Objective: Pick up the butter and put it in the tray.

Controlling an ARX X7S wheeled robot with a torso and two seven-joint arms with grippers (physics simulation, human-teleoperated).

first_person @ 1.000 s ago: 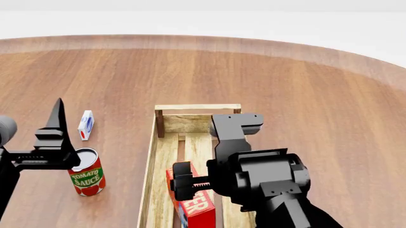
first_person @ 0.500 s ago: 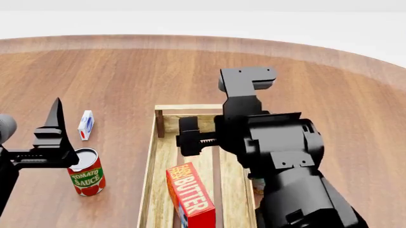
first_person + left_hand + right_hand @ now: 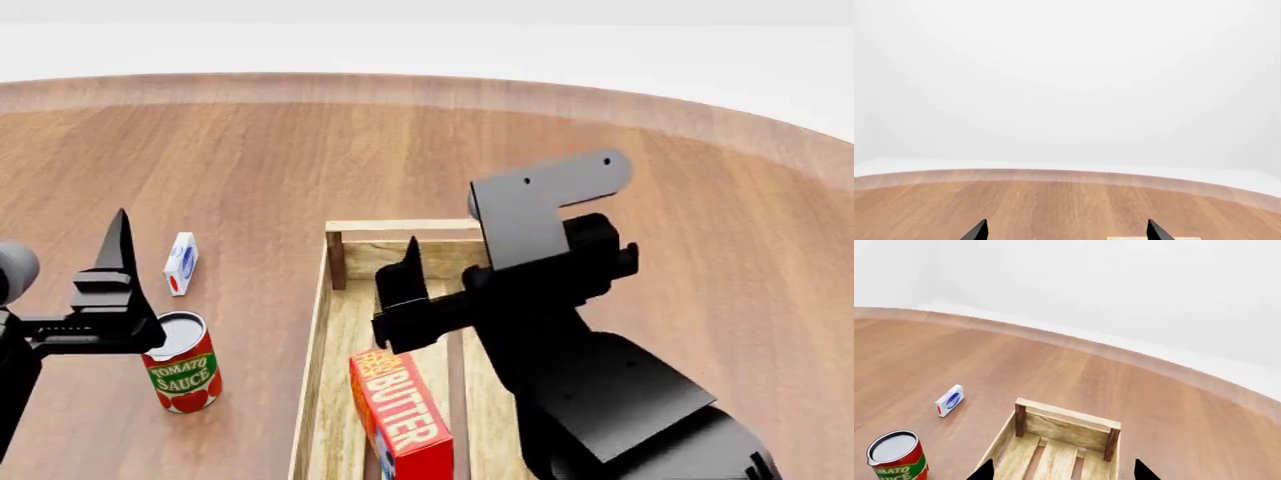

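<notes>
The right gripper (image 3: 427, 300) has lifted and tilted away from the butter (image 3: 400, 412) since a moment ago, its fingers spread and holding nothing. The butter lies inside the tray (image 3: 339, 320), just below and nearer the robot than that gripper. The left gripper (image 3: 118, 262), fingertips apart, hovers to the left of a tomato sauce can (image 3: 180, 363), beside a small carton (image 3: 180, 263).
</notes>
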